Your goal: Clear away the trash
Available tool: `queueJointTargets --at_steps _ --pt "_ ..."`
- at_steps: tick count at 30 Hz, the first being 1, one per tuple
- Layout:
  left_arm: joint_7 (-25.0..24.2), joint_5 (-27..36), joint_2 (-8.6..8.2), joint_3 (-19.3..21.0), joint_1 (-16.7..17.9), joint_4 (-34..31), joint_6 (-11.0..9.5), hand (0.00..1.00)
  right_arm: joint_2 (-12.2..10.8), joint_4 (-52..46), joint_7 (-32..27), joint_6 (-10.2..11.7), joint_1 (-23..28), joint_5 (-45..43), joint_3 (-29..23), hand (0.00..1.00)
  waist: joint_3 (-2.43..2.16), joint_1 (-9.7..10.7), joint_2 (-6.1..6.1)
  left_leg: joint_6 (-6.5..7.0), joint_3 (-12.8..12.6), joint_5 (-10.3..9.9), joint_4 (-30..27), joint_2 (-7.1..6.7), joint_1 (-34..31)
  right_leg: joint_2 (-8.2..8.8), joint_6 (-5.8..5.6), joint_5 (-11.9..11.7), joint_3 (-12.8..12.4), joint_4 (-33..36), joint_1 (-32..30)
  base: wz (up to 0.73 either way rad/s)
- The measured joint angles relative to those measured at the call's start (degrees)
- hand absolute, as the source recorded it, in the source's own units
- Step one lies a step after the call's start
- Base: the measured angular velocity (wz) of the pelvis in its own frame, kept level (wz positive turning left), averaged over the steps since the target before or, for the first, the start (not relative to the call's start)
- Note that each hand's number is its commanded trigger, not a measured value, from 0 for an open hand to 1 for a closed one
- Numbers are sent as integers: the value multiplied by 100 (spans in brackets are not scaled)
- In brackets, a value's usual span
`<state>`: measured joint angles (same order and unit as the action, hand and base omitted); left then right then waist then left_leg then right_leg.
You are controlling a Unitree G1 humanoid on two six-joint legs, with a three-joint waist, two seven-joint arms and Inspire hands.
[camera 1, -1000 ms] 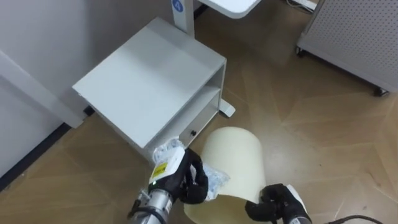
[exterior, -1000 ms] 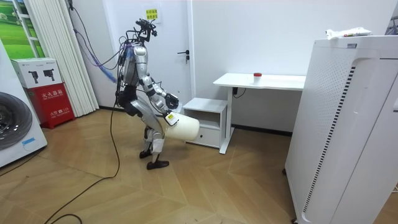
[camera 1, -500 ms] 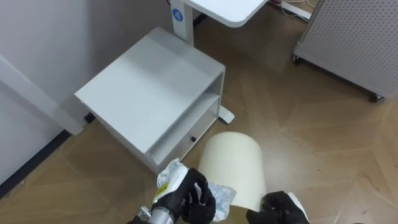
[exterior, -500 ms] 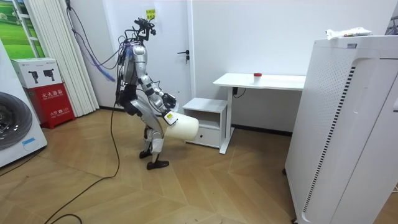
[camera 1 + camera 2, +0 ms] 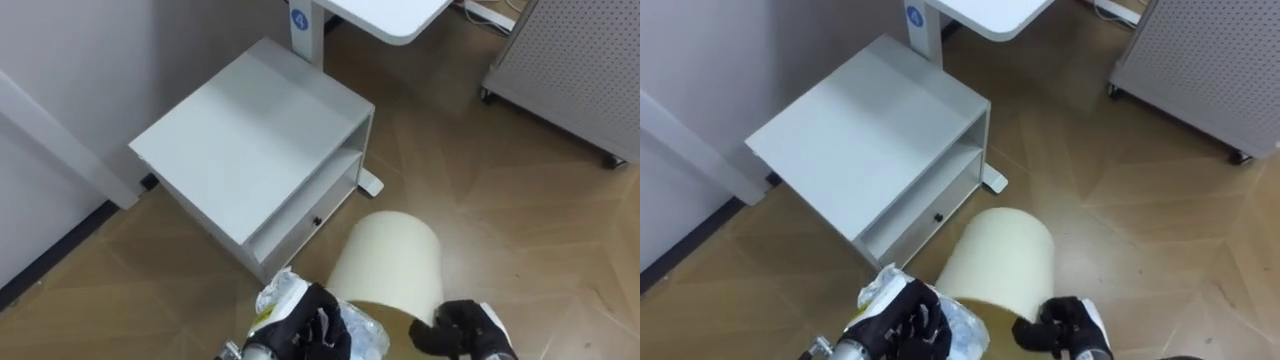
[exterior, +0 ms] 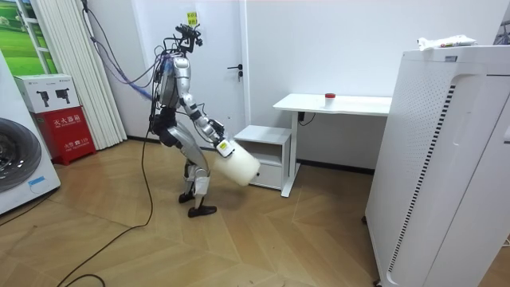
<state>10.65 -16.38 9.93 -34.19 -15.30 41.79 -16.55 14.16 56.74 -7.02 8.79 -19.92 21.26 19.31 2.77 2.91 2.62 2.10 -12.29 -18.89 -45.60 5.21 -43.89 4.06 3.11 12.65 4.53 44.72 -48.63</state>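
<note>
Left eye view, left hand (image 5: 310,335) fingers clutching crumpled wrapper (image 5: 368,338), right hand (image 5: 465,330) fingers gripping cream bin (image 5: 390,260) rim

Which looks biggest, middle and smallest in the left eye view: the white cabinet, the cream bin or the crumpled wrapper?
1. the white cabinet
2. the cream bin, though it is nearer the camera
3. the crumpled wrapper, partly covered by the left hand

Bright, even indoor light throughout; shadows are soft and faint
</note>
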Motion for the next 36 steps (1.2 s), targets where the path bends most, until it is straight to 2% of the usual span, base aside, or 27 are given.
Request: queueJointTargets --at_steps 2,4,6,22,30,33,36 --pt "-2 0 22 -2 -8 -16 0 100 93 -63 -46 8 -148 171 -59 100 -23 15 103 0 1 0 -6 4 2 -5 -1 -5 2 -6 5 0" --pt "-16 0 31 -6 -11 -15 0 100 194 -134 -73 64 -249 303 -92 100 -19 15 207 0 17 0 -15 10 1 -7 -3 -8 17 -18 18 0" --pt "-53 2 42 -45 -9 -15 0 100 194 -133 -183 42 -248 302 -160 100 -17 10 227 7 28 -4 -18 14 -12 -3 -6 -10 24 -25 18 0" --pt "-512 45 -24 -32 -9 -15 94 100 55 -354 -223 53 -253 297 -254 100 4 -37 199 17 21 -9 148 15 -44 0 -41 -13 21 -180 -22 0" --pt "-512 34 -27 131 -13 -15 111 100 -47 -358 -207 55 -180 167 -250 100 7 -49 197 16 4 -10 190 30 -39 -12 -43 -12 32 -228 -17 0" --pt "-488 18 -26 161 -32 -20 111 100 -83 -358 -165 90 -16 95 -205 100 22 -133 172 14 11 -15 181 100 -50 -76 -37 -43 56 -323 19 -5" --pt "-404 -102 -34 195 -12 -23 111 100 -87 -388 -149 114 167 97 -115 100 38 -187 118 13 20 -17 186 110 -61 -84 -32 -47 67 -344 19 0"
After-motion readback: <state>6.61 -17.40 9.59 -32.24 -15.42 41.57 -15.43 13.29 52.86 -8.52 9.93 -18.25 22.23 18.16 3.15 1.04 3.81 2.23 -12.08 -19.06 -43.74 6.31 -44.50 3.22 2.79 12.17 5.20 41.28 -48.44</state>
